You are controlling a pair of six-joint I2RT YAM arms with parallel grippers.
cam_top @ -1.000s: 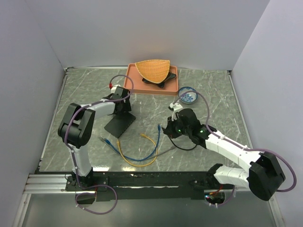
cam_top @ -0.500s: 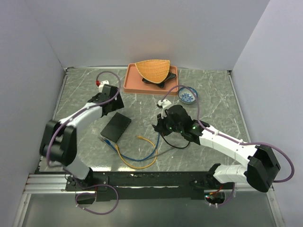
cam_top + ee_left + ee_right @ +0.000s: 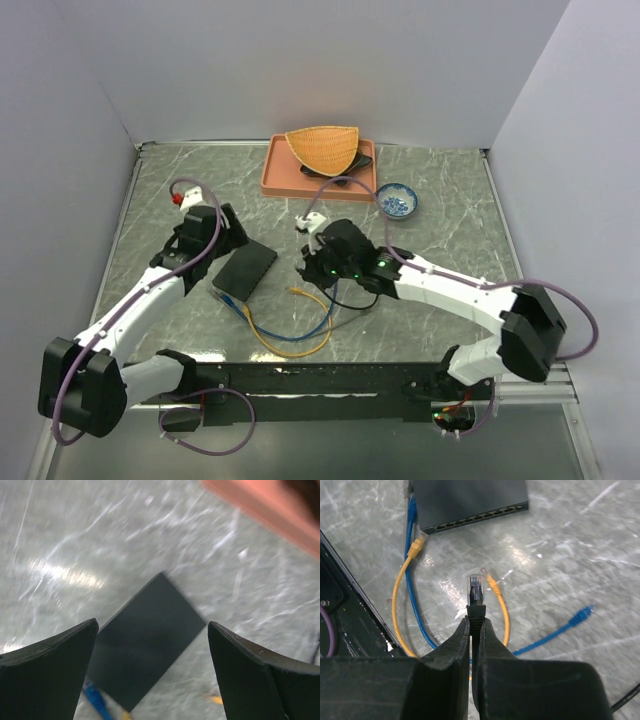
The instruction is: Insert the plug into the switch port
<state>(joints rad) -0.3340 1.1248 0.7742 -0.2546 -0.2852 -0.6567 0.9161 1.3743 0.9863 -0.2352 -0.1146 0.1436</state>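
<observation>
Black switch (image 3: 470,500), yellow cable (image 3: 414,546), blue cable (image 3: 581,615)

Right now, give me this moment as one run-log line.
left claw: open, apart from switch | right claw: shut on plug, short of ports | plug: not inserted

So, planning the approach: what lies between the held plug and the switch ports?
Right wrist view: only bare tabletop up to the switch; a loose yellow connector lies just beside the plug.
</observation>
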